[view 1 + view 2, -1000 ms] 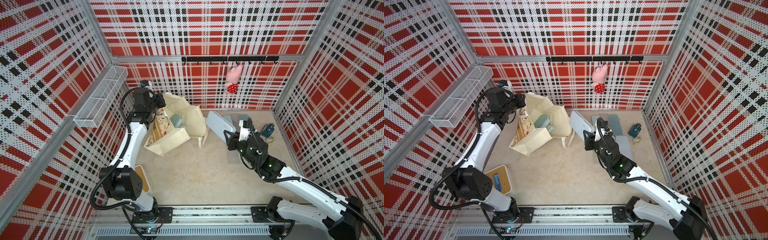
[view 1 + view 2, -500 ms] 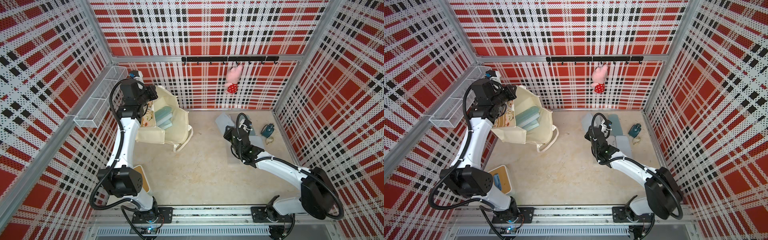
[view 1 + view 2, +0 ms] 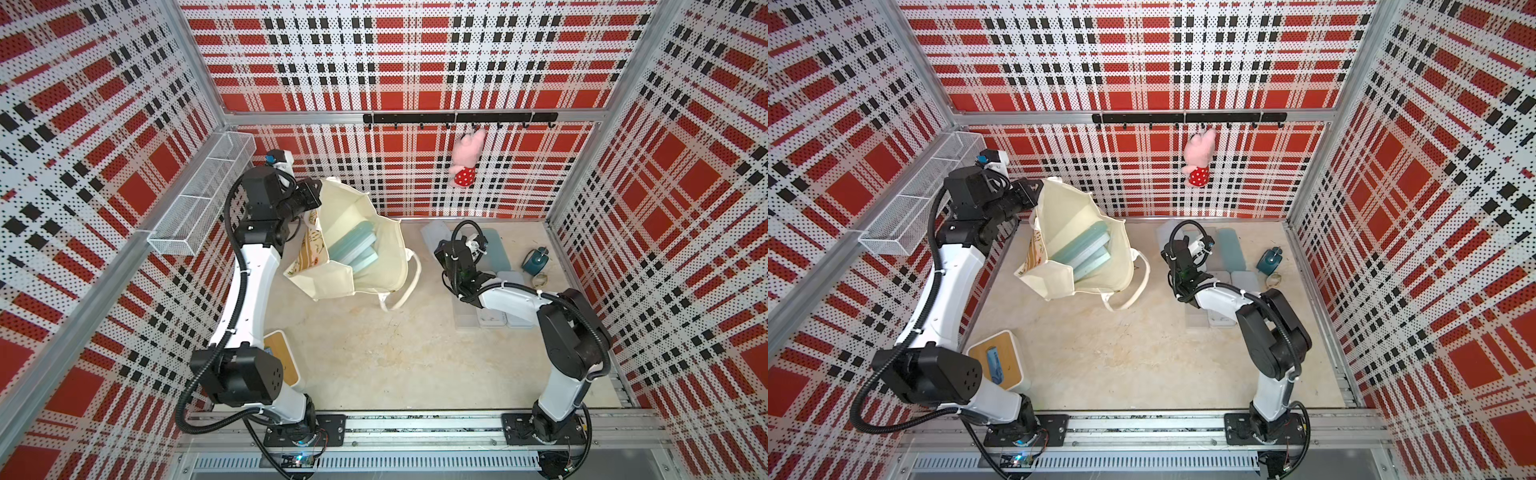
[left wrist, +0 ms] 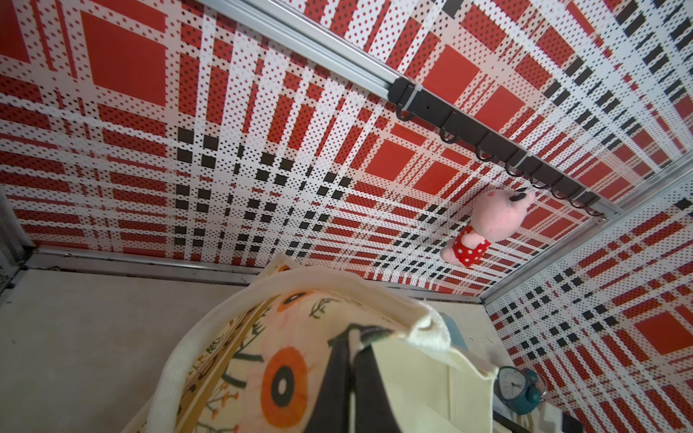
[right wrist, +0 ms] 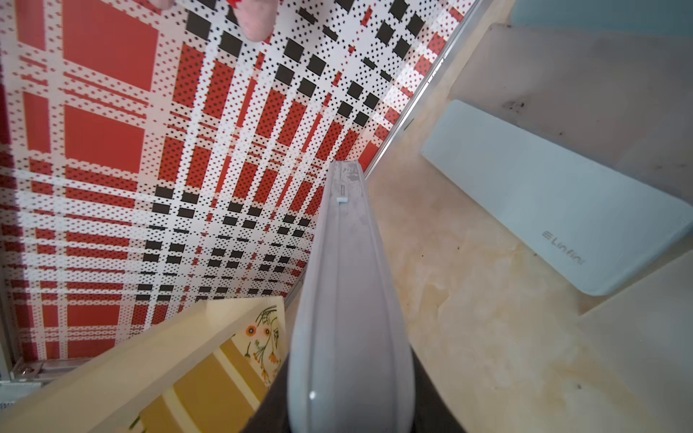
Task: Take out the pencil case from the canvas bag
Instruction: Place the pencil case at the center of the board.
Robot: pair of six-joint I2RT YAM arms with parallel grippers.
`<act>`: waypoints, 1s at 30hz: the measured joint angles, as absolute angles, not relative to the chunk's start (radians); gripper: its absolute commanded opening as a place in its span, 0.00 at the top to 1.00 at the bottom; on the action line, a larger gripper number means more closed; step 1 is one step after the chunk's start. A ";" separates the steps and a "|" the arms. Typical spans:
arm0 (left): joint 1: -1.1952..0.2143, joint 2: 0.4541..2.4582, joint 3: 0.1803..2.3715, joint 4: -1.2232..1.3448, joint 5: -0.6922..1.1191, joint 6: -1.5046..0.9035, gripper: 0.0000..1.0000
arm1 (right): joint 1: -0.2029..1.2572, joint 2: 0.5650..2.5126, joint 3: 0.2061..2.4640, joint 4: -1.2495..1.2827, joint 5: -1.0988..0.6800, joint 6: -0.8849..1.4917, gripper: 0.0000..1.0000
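Bright, even light; wrist foregrounds seemingly blurred

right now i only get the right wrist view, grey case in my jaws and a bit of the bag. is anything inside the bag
Observer: Yes. In a top view the canvas bag gapes open, with teal pencil cases stacked inside.
Operator: whats holding it open
Observer: The left gripper is shut on the bag's rim and holds that side up.
Operator: am i clear of it
Observer: Yes. The right gripper and its grey pencil case sit apart from the bag, with bare table between them.
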State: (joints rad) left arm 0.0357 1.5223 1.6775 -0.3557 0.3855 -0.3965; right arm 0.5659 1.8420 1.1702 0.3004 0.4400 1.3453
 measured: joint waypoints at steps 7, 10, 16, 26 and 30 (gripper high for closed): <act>-0.021 1.467 1.604 -0.345 0.385 -0.408 1.00 | 0.549 1.940 1.258 0.316 0.404 1.466 0.89; -0.038 1.459 1.589 -0.345 0.381 -0.411 1.00 | 0.548 1.976 1.273 0.327 0.397 1.519 0.87; -0.047 1.456 1.586 -0.346 0.369 -0.411 1.00 | 0.546 2.029 1.276 0.328 0.395 1.607 0.83; -0.051 1.451 1.586 -0.345 0.359 -0.411 1.00 | 0.546 2.035 1.250 0.344 0.427 1.697 0.74; -0.054 1.451 1.586 -0.346 0.359 -0.411 1.00 | 0.547 2.035 1.229 0.342 0.439 1.721 0.57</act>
State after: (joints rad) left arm -0.0536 1.4513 1.5864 -0.3458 0.3588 -0.4107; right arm 0.5468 2.0354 1.2285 0.3420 0.4389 1.7210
